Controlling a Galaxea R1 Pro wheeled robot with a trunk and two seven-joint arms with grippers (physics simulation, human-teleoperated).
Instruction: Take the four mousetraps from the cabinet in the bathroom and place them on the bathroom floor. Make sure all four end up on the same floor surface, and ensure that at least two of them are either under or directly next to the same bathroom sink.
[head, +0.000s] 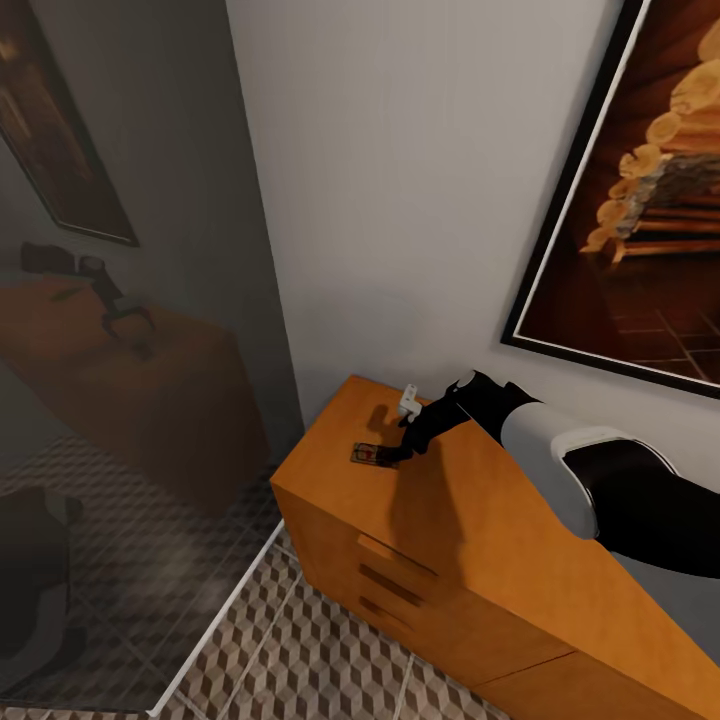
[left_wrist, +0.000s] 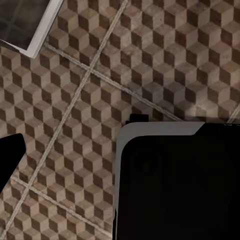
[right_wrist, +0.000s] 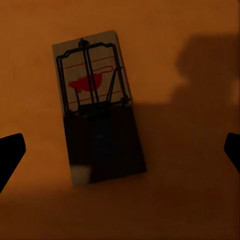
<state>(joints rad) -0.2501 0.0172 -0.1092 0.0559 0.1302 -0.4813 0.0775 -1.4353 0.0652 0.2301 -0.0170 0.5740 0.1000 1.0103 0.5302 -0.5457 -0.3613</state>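
Head view: the right hand (head: 392, 455), fingers spread apart, hovers just above one small tan wooden mousetrap with dark spring bars (head: 368, 456). It lies flat on top of the orange-brown wooden drawer cabinet (head: 480, 560), above cube-patterned floor tiles (head: 300, 660). Left hand's state cannot be told.
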